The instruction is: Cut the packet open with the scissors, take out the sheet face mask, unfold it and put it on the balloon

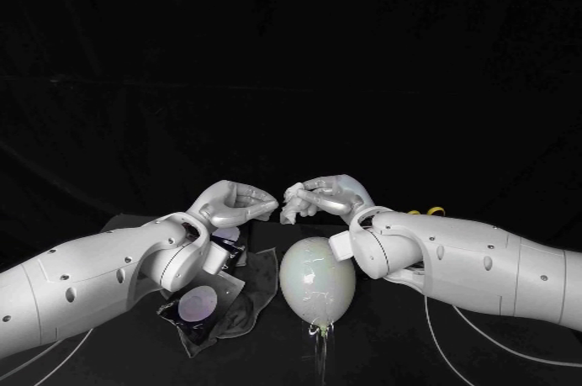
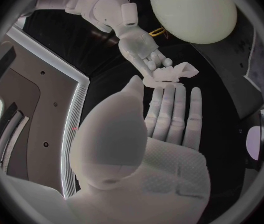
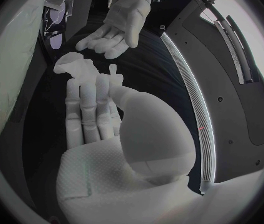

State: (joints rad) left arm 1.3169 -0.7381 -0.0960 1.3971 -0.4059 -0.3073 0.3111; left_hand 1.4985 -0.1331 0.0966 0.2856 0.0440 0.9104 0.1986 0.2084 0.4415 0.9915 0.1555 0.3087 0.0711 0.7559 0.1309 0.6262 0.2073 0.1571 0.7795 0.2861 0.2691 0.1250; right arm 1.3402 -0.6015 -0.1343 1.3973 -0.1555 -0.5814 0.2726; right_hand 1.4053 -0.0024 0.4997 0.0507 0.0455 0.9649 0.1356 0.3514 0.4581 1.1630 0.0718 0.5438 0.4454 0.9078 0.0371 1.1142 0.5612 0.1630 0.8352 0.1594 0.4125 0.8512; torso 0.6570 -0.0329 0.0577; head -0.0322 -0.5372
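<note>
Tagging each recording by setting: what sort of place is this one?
Most likely a robot lab or demo bench, not a home: a black table against a black backdrop, loose cables trailing across it, and a balloon laid out as a prop.

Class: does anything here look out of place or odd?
The face mask is a crumpled wad pinched in the right hand, not spread out. The packet lies rumpled beside the balloon.

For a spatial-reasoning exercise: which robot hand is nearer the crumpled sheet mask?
Right. The right hand pinches the sheet mask; the left hand is open beside it, slightly apart.
</note>
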